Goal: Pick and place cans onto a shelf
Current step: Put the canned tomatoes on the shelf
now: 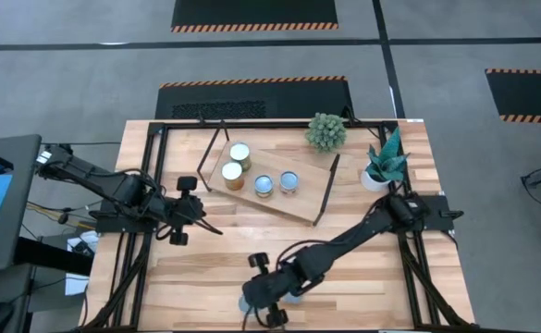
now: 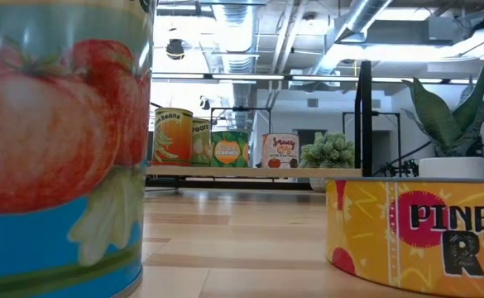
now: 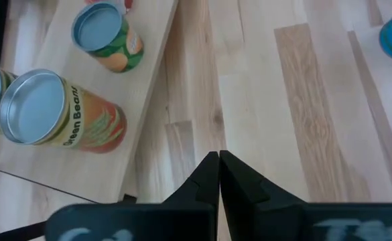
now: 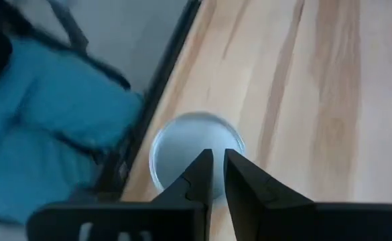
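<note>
Now our right tool, its fingers almost together and holding nothing, hangs above a can at the near edge of the surface. We should open it wide and come straight down. This can stands upright, its axis vertical. Four cans stand on the shelf. Our left tool, closed and empty, waits near the left edge.

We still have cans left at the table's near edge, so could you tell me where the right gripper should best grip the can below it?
Grip the can across its round side wall, coming straight down: it stands upright, lid up, under the nearly closed right gripper, which likely must open wider first.
</note>
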`<control>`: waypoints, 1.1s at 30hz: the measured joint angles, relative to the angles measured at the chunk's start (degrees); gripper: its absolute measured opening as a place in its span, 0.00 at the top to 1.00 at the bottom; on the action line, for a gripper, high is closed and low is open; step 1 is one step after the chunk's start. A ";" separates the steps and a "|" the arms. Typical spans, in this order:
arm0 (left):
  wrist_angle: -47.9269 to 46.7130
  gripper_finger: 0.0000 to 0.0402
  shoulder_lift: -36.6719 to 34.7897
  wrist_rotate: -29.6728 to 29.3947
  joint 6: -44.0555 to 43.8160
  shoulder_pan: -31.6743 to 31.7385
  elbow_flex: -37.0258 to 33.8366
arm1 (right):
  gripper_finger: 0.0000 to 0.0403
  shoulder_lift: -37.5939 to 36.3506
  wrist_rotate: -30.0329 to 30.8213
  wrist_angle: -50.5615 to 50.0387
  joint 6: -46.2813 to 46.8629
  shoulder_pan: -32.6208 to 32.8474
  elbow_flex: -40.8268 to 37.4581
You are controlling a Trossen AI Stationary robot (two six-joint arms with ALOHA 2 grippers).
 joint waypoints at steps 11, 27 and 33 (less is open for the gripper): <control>-0.15 1.00 0.01 -0.15 0.28 0.00 0.02 | 0.83 7.95 -10.49 -11.23 -1.55 -3.02 13.88; -0.17 1.00 0.01 -0.15 2.32 0.00 0.02 | 0.54 8.15 -12.33 -14.83 -2.36 -5.70 13.24; -0.19 1.00 0.01 -0.13 2.29 0.00 0.02 | 0.49 8.13 -11.94 -13.51 -2.36 -5.85 13.12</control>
